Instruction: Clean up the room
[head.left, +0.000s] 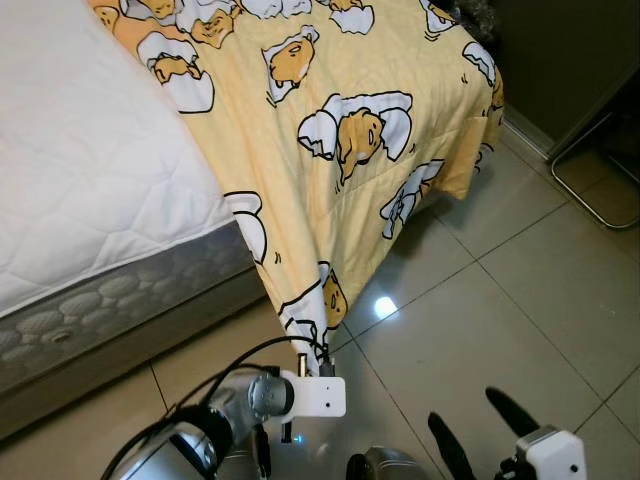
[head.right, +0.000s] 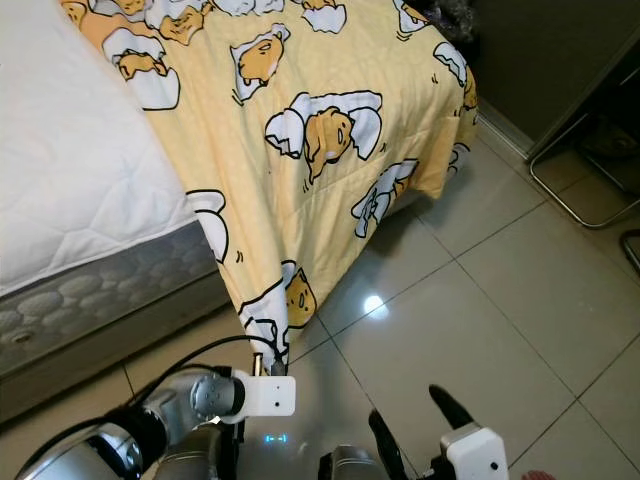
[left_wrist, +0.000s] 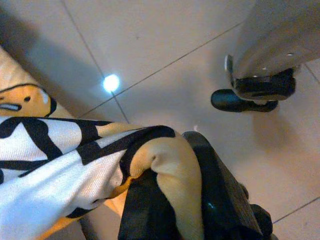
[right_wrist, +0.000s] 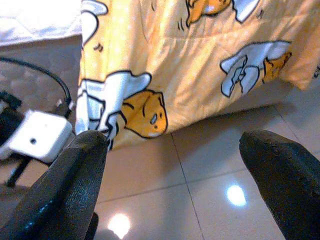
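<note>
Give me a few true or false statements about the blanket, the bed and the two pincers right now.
1. The left pincer is shut on a corner of the yellow blanket. True.
2. The right pincer holds the blanket too. False: it is open, holding nothing, over the tiled floor.
3. The blanket covers the whole bed. False: the white mattress lies bare beside it.
4. The blanket's edge hangs down off the bed toward the floor. True.
5. The blanket is plain blue. False: it is yellow with cartoon egg figures.
</note>
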